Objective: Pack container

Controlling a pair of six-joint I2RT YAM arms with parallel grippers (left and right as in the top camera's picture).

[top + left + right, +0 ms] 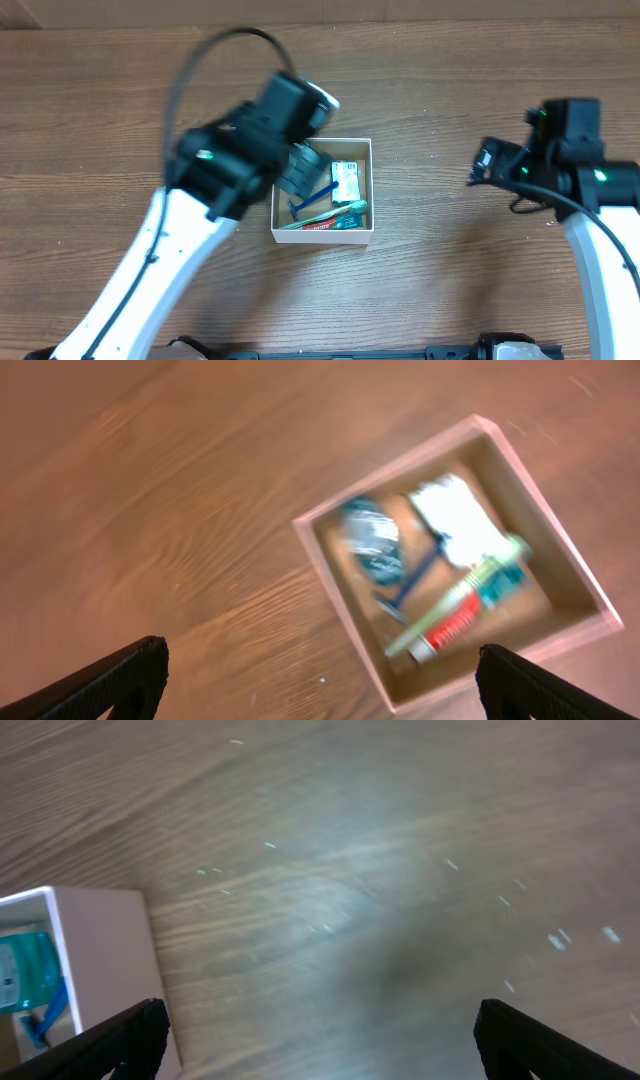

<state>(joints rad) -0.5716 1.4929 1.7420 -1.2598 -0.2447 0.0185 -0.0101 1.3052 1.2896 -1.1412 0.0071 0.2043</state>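
Observation:
The container (365,190) is a small square white-walled box with a brown floor at the table's middle. It holds a blue razor (312,198), a white-green packet (346,180), a toothbrush and a toothpaste tube (330,222). In the left wrist view the container (555,525) shows these plus a long blue-green item (372,540). My left gripper (320,685) is open and empty, above the box's left side (300,165). My right gripper (320,1040) is open and empty over bare wood, right of the box (100,935); overhead it sits at the far right (490,160).
Wooden table (450,80) all round the box. A black cable (215,50) loops above the left arm. A dark bar runs along the table's front edge (350,352).

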